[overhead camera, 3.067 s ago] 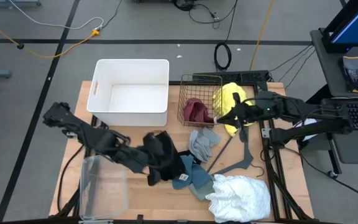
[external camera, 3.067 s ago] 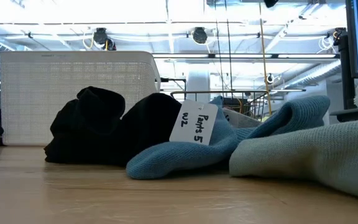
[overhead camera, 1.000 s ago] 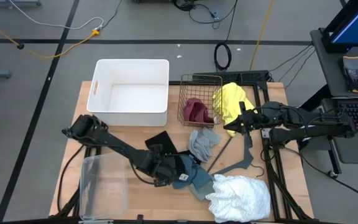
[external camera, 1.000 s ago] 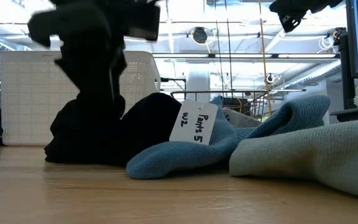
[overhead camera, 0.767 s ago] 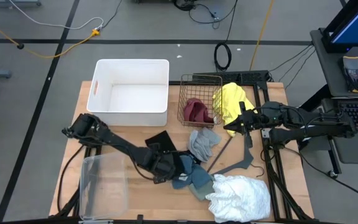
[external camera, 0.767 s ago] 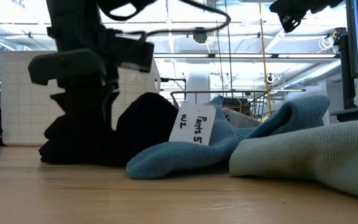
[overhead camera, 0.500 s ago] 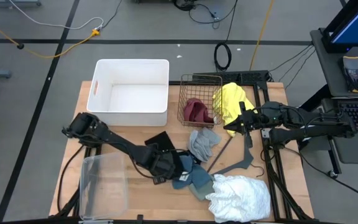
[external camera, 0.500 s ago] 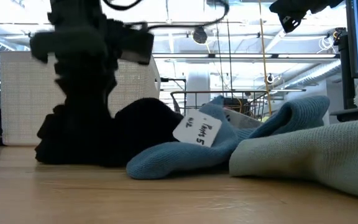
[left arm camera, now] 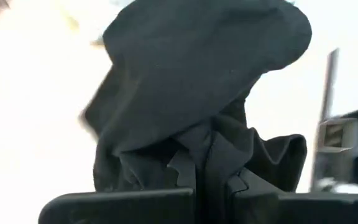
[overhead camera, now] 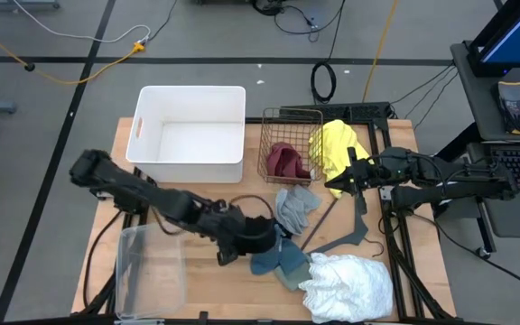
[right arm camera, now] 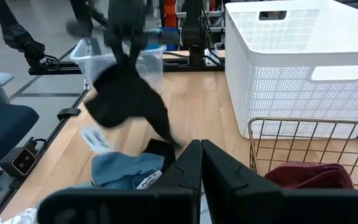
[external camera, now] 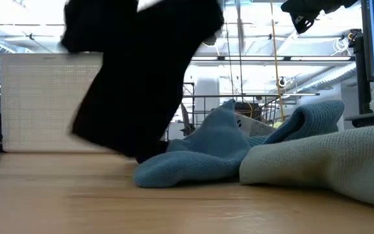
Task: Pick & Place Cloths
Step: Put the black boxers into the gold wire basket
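Black cloth (right arm camera: 126,99) hung off table, pinched in left gripper (left arm camera: 209,180) above blue-grey cloth (external camera: 200,153); we judged lift meant to free it from pile. Right gripper (overhead camera: 338,181) waited beside yellow cloth (overhead camera: 332,144), jaws pressed together, empty.

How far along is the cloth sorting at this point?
Looks done: the maroon cloth lies in the wire basket, the yellow cloth drapes its edge. In hand: the left gripper, shut on the black cloth, holds it above the table. Left: blue-grey cloths, white frilly cloth. The white bin is empty.
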Robot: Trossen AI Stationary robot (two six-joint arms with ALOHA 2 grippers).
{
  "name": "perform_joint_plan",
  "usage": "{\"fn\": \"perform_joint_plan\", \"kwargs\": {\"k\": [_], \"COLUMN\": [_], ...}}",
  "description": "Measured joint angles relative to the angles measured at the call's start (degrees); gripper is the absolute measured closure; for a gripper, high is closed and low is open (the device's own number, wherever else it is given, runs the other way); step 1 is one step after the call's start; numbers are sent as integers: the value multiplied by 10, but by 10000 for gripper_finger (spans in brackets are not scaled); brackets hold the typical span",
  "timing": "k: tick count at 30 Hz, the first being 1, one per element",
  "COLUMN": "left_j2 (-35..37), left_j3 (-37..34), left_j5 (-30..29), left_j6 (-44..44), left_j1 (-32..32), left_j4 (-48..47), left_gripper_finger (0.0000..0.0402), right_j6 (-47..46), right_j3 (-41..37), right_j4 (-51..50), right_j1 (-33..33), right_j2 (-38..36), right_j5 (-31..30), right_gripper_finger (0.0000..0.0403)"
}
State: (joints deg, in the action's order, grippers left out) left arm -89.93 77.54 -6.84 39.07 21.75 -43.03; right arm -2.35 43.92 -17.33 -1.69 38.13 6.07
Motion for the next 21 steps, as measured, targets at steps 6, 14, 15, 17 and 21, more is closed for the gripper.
{"fn": "perform_joint_plan", "kwargs": {"k": [6, 14, 15, 17, 21], "left_j2": [84, 126, 126, 125, 121], "left_j3": [15, 16, 16, 16, 16], "left_j5": [-82, -144, -143, -137, -123], "left_j6": [-11, -142, -162, -197, -257], "left_j1": [1, -1, -3, -5, -13], "left_j4": [72, 250, 272, 317, 391], "left_gripper_finger": [398, 399, 399, 399, 399], "right_j6": [0, 0, -1, 1, 21], "right_j3": [0, 0, 0, 0, 0], "right_j4": [5, 116, 135, 179, 270], "right_j1": [0, 0, 0, 1, 12], "right_j2": [0, 5, 7, 12, 26], "right_j5": [2, 88, 104, 129, 137], "right_gripper_finger": [403, 403, 403, 402, 388]}}
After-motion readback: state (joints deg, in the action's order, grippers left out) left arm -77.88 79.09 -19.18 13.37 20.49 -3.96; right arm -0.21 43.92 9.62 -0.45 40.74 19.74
